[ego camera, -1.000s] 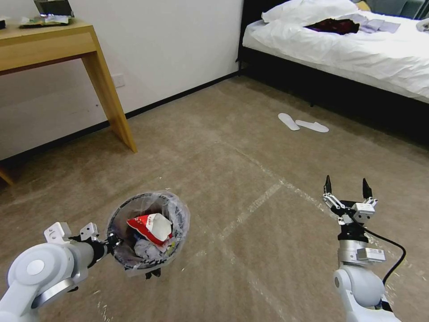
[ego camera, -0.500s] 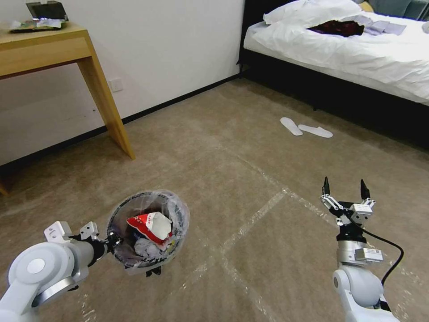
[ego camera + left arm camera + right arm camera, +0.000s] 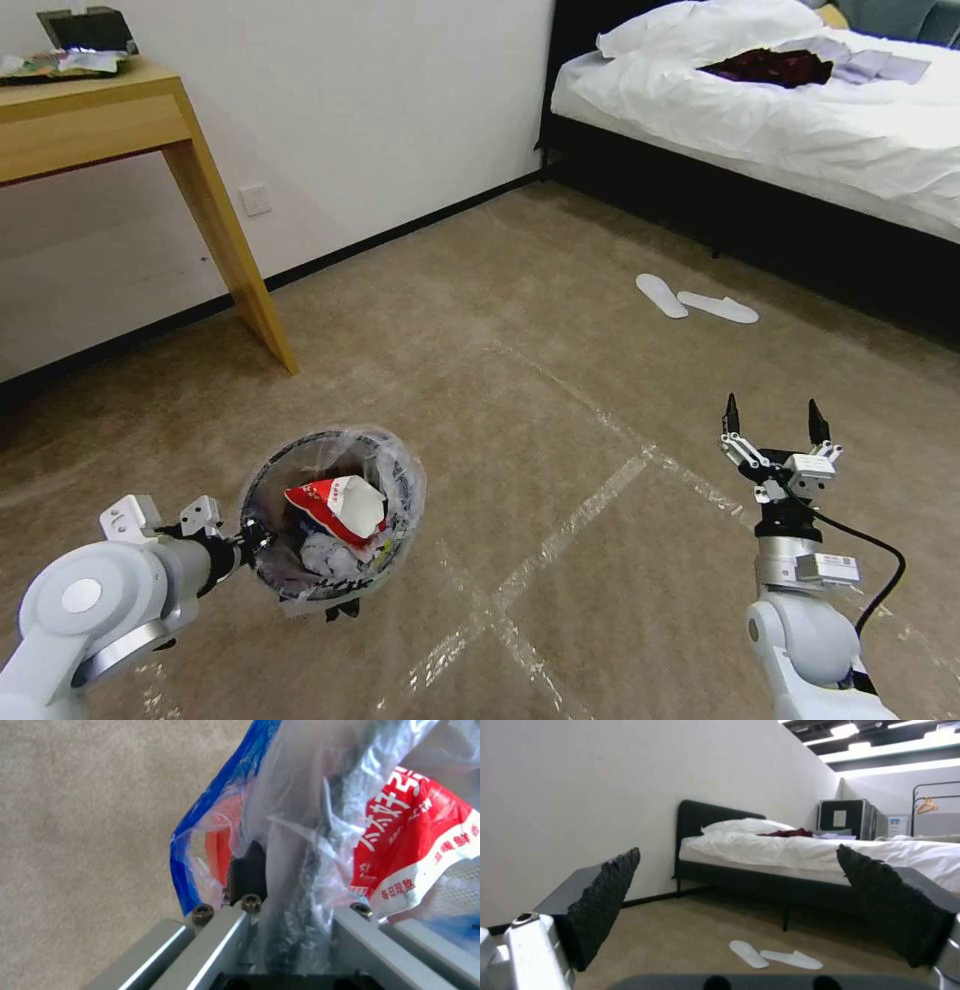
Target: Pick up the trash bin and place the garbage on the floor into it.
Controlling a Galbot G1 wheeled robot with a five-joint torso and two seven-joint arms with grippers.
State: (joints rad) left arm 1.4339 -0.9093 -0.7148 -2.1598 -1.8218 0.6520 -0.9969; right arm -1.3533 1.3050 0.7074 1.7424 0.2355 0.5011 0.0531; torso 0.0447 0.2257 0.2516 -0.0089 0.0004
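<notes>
Holding the trash bin (image 3: 332,530) up off the floor (image 3: 560,400) with the left gripper (image 3: 245,540), clamped right on the rim at the side nearest the arm. In the left wrist view one black finger pad (image 3: 246,870) presses on the outside of the crinkly clear plastic bag (image 3: 300,832), with the bin wall pinched between the two fingers, so that grip is closed tight on the bin. Inside the bin there's garbage: a red-and-white crushed wrapper (image 3: 338,506) lying on top of crumpled white tissues (image 3: 325,555).

The right gripper (image 3: 775,420) sits out over the carpet on the other side, pointing forward, fingers spread wide apart and touching nothing. In the right wrist view you can see both black pads (image 3: 605,896) with a big gap between them.

Shiny tape lines (image 3: 560,530) cross on the carpet between the two arms. Further back, a pair of white slippers (image 3: 695,300) lies near the bed (image 3: 800,110), and a wooden table (image 3: 150,130) stands along the wall.
</notes>
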